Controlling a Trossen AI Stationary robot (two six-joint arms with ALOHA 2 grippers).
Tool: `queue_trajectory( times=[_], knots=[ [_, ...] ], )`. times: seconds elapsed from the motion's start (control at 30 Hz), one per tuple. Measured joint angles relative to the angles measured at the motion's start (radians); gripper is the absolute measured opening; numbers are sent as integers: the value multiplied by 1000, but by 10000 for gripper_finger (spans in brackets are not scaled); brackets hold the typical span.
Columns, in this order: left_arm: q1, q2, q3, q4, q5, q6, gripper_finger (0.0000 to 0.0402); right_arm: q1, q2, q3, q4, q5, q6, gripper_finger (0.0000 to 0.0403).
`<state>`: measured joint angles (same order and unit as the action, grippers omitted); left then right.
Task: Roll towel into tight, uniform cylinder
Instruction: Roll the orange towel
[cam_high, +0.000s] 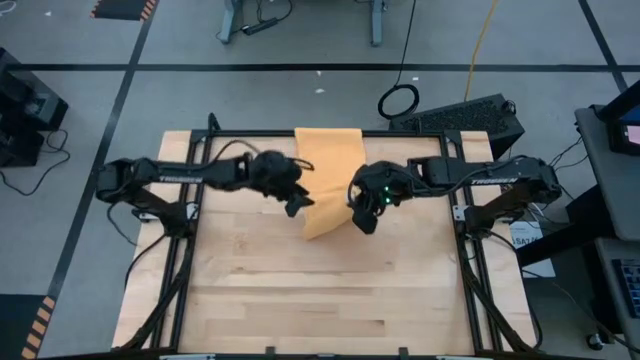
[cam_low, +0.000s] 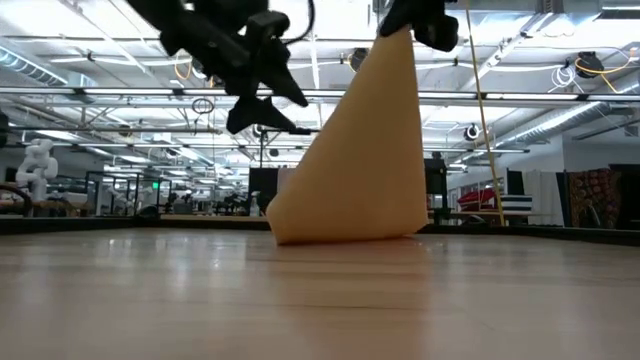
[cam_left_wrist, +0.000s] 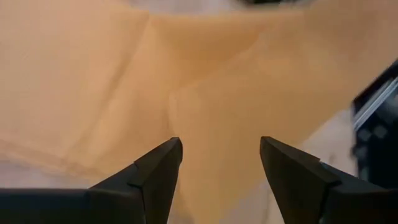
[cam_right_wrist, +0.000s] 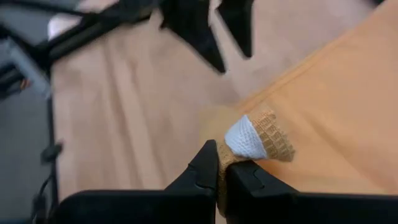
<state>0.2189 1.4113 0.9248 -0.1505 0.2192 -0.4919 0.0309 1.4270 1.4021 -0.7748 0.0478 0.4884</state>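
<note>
Mid-table, right gripper (cam_right_wrist: 217, 163) is clamped on the towel (cam_high: 328, 180) corner by the white label (cam_right_wrist: 244, 140), holding it raised; the far end looks draped on the table (cam_high: 330, 300) by the back edge. Left gripper (cam_left_wrist: 217, 163) hangs just beside the cloth, fingers spread, gripping nothing.

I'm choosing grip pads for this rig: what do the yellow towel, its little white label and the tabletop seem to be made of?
The towel, pinched by the right gripper, looks like soft woven cloth with a matte finish: it drapes and creases, and its corner shows a waffle-like texture. Its white label seems a smoother fabric tag. The table looks like pale wooden planks with visible grain and a slight sheen, possibly sealed.
</note>
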Motion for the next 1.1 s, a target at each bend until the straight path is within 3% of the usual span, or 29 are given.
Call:
queue_trajectory(
  times=[0.1, 0.27, 0.5, 0.73, 0.9, 1.1],
  knots=[
    [-66, -12, -70, 137, -64, -93, 230, 37, 9, -5, -30, -2, -36, 0],
    [-159, 32, -152, 232, -153, -131, 230, 86, 25, -58, -45, -2, -123, 0],
    [-201, 158, -214, 396, -164, -149, 230, 134, 32, -162, -32, -2, -117, 0],
    [-181, 231, -179, 550, -102, -55, 230, 171, 33, -218, -12, 1, -136, 0],
    [-137, 280, -132, 477, -105, 28, 225, 181, 33, -222, -5, 2, -155, 0],
    [-103, 335, -44, 406, 43, 230, 192, 181, 32, -221, 6, 2, -161, 0]
  ],
)
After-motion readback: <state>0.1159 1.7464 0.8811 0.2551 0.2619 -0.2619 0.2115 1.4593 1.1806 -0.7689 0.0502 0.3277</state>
